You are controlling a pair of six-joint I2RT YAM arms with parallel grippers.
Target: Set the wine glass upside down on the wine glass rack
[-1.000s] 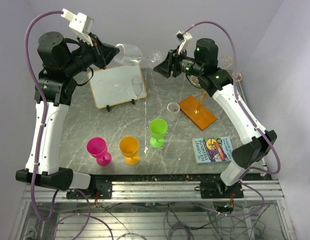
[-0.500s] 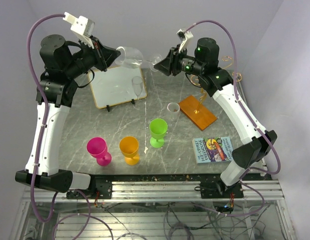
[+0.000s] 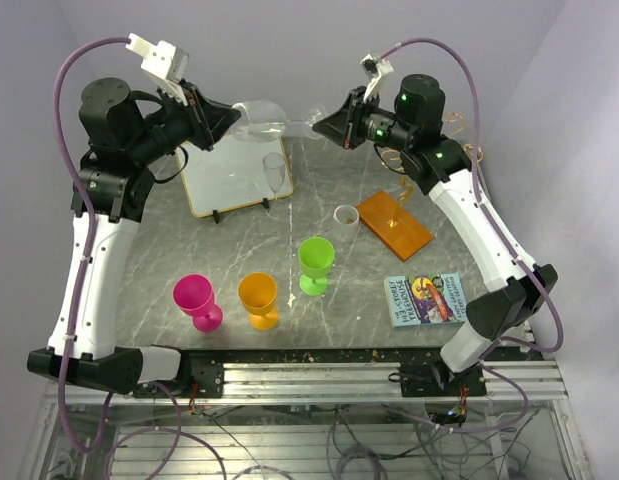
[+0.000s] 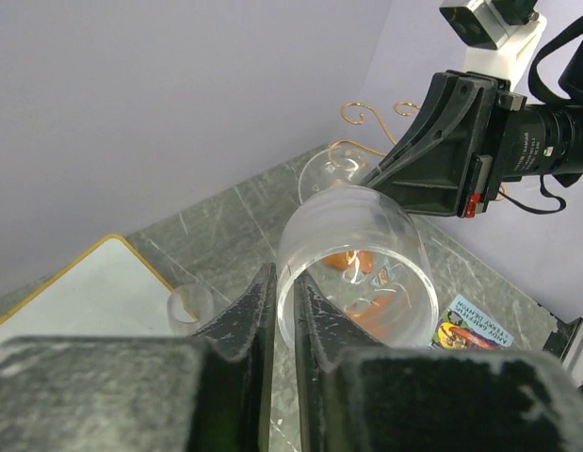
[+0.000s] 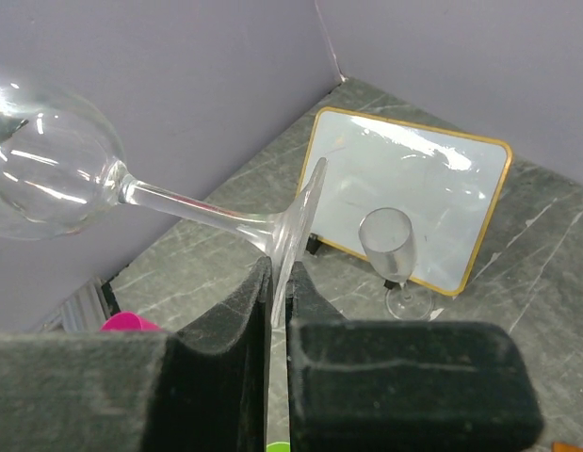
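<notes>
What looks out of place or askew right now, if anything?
The clear stemmed wine glass hangs sideways in mid-air above the grey table, the left gripper pinching its bowl rim, the right gripper its foot; that looks like a handover, not a fault. The pink goblet, orange goblet and green goblet stand upright; nothing looks spilled.

The clear wine glass (image 3: pixel 259 118) hangs on its side in the air, bowl leftward, foot rightward. The left hand (image 3: pixel 229 118) pinches its rim and the right hand (image 3: pixel 317 127) its foot. The gold wire wine glass rack (image 3: pixel 394 226) stands upright on its orange base, on the desk (image 3: pixel 189 250) to the right.
</notes>
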